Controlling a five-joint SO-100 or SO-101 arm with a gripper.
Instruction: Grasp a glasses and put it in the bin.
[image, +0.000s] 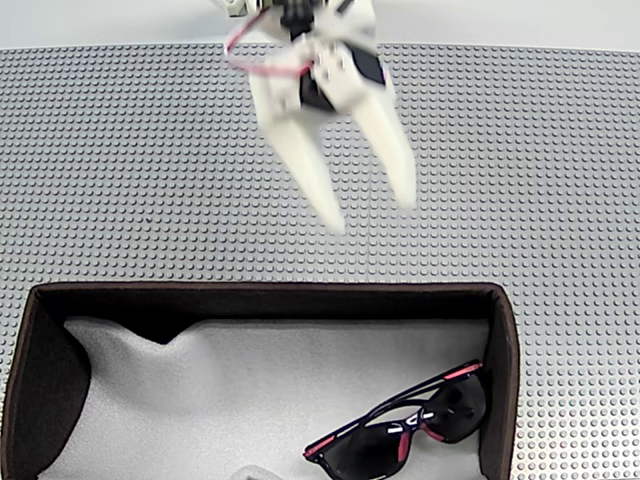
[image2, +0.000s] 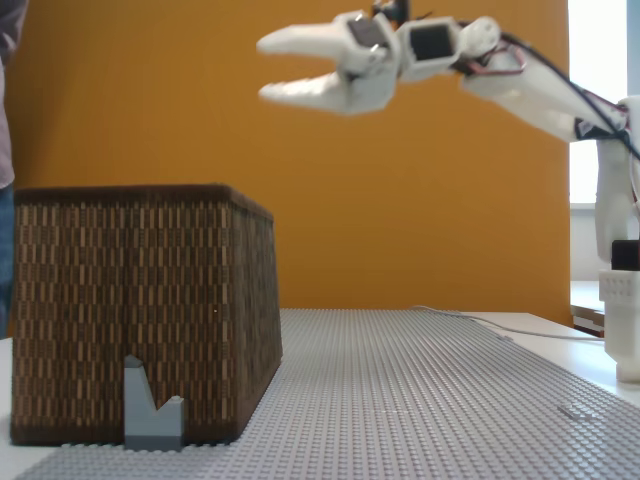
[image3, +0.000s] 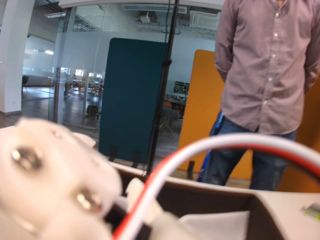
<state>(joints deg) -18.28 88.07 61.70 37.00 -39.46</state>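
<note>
The glasses (image: 405, 425) are seen lying on the white foam lining in the right-hand part of the bin (image: 260, 297) in a fixed view, so the placing is judged done. The gripper (image: 372, 215) is held open and empty, raised above the studded table (image: 120, 170) beyond the bin's far wall, presumably to clear its rim. A person (image3: 267, 75) is seen standing behind.

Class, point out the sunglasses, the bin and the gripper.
sunglasses (image: 372, 455): a fixed view, left dark lens.
bin (image2: 130, 300): a fixed view, woven side wall.
gripper (image: 372, 216): a fixed view, midway between its open fingertips.
</note>
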